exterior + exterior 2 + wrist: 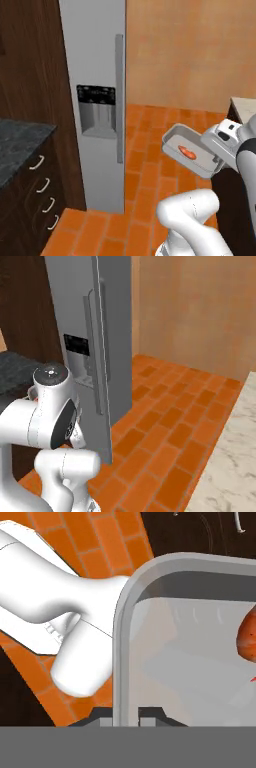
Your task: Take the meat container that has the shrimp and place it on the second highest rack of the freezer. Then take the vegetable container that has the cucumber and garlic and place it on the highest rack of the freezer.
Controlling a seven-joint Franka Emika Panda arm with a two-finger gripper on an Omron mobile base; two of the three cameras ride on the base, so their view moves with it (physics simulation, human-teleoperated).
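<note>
We carry the grey tray [192, 150] with the shrimp [187, 152] tilted in the air above the open brick floor [145, 170], our hand [126, 716] pinched shut on its near rim, well to the right of the freezer [97, 100], whose door is open.

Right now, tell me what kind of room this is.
A kitchen, most likely: a tall silver freezer with a door dispenser, a dark counter over drawers, and a brick-tile floor.
</note>
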